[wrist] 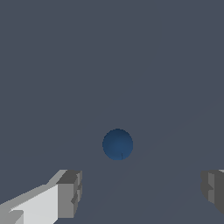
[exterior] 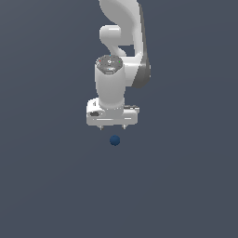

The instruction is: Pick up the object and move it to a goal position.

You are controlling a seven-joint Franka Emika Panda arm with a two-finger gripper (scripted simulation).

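Note:
The object is a small dark blue ball resting on the flat grey surface. In the exterior view the white gripper hangs just above it, pointing down, with its two short fingertips spread apart. The wrist view shows the ball a little ahead of the gap between the fingers, not touching either one. The gripper is open and holds nothing. One grey fingertip and the other fingertip stand far wider apart than the ball.
The white arm rises behind the gripper toward the top of the exterior view. Plain grey floor lies all around the ball.

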